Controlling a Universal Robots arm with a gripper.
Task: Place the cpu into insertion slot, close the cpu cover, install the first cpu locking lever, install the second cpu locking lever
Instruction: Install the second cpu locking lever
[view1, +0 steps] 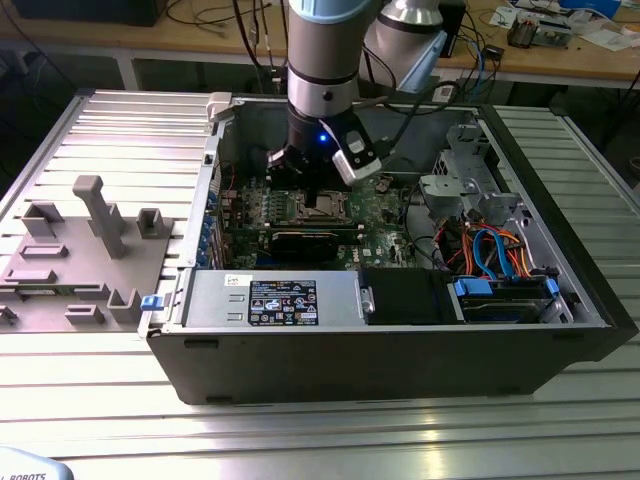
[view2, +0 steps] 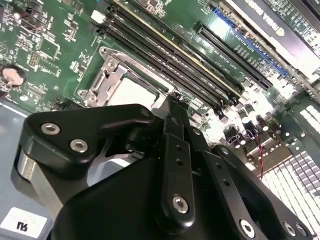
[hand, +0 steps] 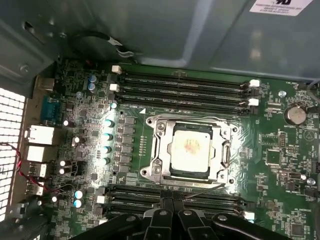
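Tool (hand: 170, 212) just beside cpu (hand: 190, 148), cpu cover (hand: 159, 150) closed

Silver-grey UR arm (view1: 322, 50) with pale blue joint cap, black wrist section with lit blue LED, white-and-black camera module clipped alongside, black cable looped off it, matte black gripper (view2: 172, 117) linkages with silver screws.
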